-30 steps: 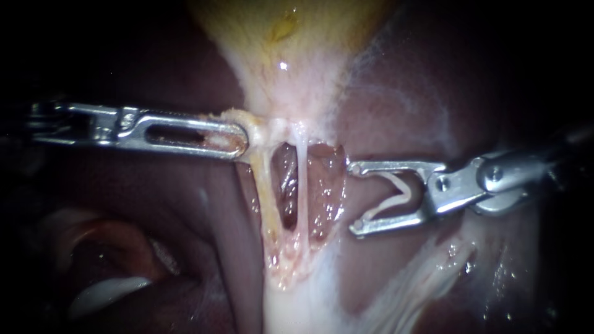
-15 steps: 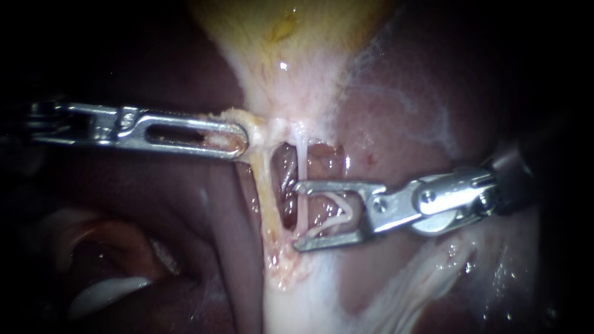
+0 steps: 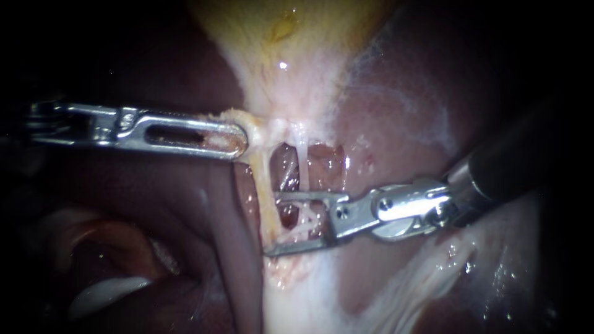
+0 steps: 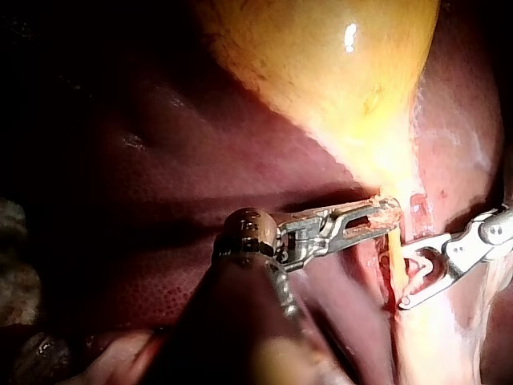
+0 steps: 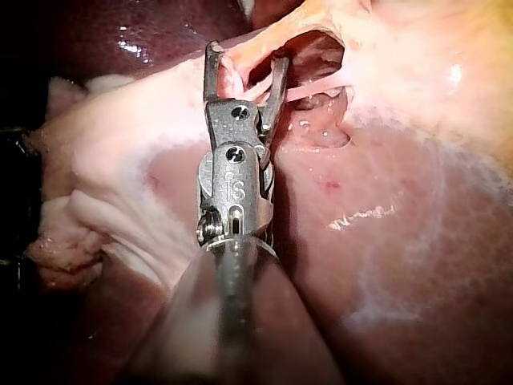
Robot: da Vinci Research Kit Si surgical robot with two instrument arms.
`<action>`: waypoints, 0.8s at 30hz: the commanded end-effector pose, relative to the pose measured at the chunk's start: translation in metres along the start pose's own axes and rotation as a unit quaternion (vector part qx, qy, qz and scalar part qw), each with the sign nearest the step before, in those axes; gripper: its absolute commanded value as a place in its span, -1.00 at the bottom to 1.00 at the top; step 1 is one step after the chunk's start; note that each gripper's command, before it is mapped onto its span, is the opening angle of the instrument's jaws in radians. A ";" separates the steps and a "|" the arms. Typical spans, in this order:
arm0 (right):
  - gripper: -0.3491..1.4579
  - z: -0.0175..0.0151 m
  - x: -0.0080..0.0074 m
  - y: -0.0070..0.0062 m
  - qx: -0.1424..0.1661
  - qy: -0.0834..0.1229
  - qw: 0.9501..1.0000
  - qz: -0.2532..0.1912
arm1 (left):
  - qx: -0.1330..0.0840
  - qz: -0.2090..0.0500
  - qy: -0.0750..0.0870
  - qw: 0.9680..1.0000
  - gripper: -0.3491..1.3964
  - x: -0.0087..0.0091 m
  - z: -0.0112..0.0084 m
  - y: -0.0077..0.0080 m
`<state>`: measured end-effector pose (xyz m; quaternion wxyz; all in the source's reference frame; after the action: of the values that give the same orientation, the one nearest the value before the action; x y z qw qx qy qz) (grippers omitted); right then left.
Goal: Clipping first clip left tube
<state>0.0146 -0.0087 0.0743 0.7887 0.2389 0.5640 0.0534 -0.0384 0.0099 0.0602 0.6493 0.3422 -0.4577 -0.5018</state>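
Endoscope view: right instrument (image 3: pixel 271 223), jaws spread, is held crosswise to the upright left tube (image 3: pixel 263 179), tips reaching it at centre frame. Left instrument (image 3: pixel 242 141) is clamped on gallbladder (image 3: pixel 291 37) neck.

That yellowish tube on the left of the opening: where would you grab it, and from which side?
Probably its bare middle stretch: there the left tube hangs taut and free, with an opening beside it. Come from the right, crosswise, as the right instrument does with open jaws; the left instrument grips the tissue at its upper end.
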 end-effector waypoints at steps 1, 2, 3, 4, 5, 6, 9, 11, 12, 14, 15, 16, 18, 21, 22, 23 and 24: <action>-0.06 0.0001 0.0001 -0.0001 0.003 0.001 1.000 0.002 | 0.000 0.000 0.000 1.000 -1.00 0.0000 0.0000 0.0000; -0.07 0.0004 0.0004 -0.0004 0.010 0.002 1.000 0.008 | 0.000 0.000 0.000 1.000 -1.00 0.0000 0.0000 0.0000; -0.07 0.0006 0.0007 -0.0006 0.018 0.003 1.000 0.012 | 0.000 0.000 0.000 1.000 -1.00 0.0000 0.0000 0.0000; -0.08 0.0008 0.0008 -0.0007 0.022 0.004 1.000 0.013 | 0.000 0.000 0.000 1.000 -1.00 0.0000 0.0000 0.0000; -0.08 0.0011 0.0010 -0.0008 0.028 0.004 0.999 0.017 | 0.000 0.000 0.000 1.000 -1.00 0.0000 0.0000 0.0000; -0.08 0.0013 0.0012 -0.0009 0.035 0.004 0.999 0.017 | 0.000 0.000 0.000 1.000 -1.00 0.0000 0.0000 0.0000; -0.09 0.0020 0.0014 -0.0006 0.047 0.008 0.999 0.021 | 0.000 0.000 0.000 1.000 -1.00 0.0000 0.0001 0.0000; -0.09 0.0024 0.0015 -0.0004 0.053 0.010 0.998 0.024 | -0.001 0.000 0.000 1.000 -1.00 -0.0001 0.0001 0.0000; -0.10 0.0027 0.0015 -0.0002 0.057 0.011 0.998 0.024 | -0.001 0.000 0.000 1.000 -1.00 -0.0001 0.0002 0.0000; -0.11 0.0031 0.0015 0.0000 0.059 0.013 0.998 0.026 | -0.001 0.000 0.000 1.000 -1.00 -0.0001 0.0002 0.0000; -0.11 0.0034 0.0015 0.0001 0.060 0.014 0.998 0.028 | -0.001 0.000 0.000 1.000 -1.00 -0.0001 0.0002 0.0000; -0.11 0.0035 0.0015 0.0001 0.061 0.016 0.998 0.030 | -0.001 0.000 0.000 1.000 -1.00 -0.0001 0.0002 0.0000; -0.12 0.0037 0.0015 0.0003 0.068 0.019 0.997 0.033 | -0.001 0.000 0.000 1.000 -1.00 -0.0001 0.0002 0.0000; -0.16 0.0036 0.0014 0.0003 0.074 0.020 0.996 0.036 | -0.001 0.000 0.000 1.000 -1.00 -0.0001 0.0002 0.0000; -0.18 0.0035 0.0014 0.0004 0.075 0.020 0.996 0.039 | -0.001 0.000 0.000 1.000 -1.00 -0.0001 0.0002 0.0000; -0.20 0.0034 0.0014 0.0004 0.075 0.020 0.996 0.042 | -0.001 0.000 0.000 1.000 -1.00 -0.0001 0.0002 0.0000; -0.24 0.0033 0.0013 0.0004 0.076 0.020 0.996 0.042 | -0.001 0.000 0.000 1.000 -1.00 -0.0001 0.0002 0.0000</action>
<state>0.0181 -0.0089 0.0743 0.7531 0.3224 0.5713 0.0495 -0.0386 0.0100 0.0602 0.6493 0.3419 -0.4576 -0.5022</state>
